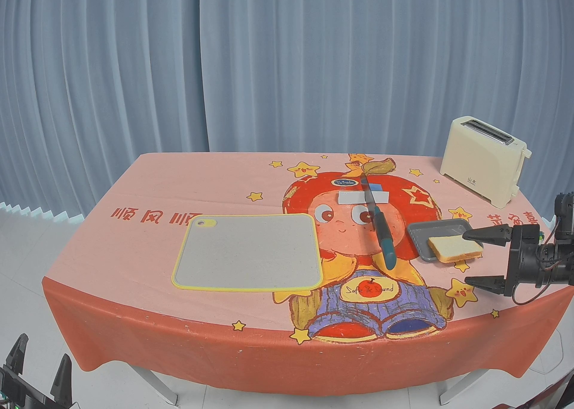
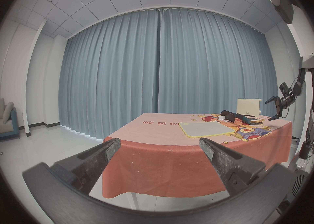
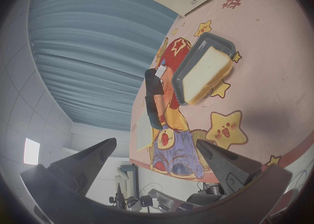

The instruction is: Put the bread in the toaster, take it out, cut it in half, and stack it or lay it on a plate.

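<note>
Bread slice (image 1: 455, 247) flat on grey tray (image 1: 418, 230) near tabletop's (image 1: 149, 189) right edge, toaster (image 1: 484, 159) behind; right arm (image 1: 529, 256) level beside it, jaws spread, apparently for pickup; left arm (image 1: 18, 380) below tabletop, jaws apart.

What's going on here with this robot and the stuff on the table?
Nothing is held yet. The right gripper hovers open at the table's right edge, just short of the bread, which lies uncut on a grey tray. The toaster stands behind the tray. The knife lies between the tray and the cutting board. The left gripper is open, low and off the table.
</note>
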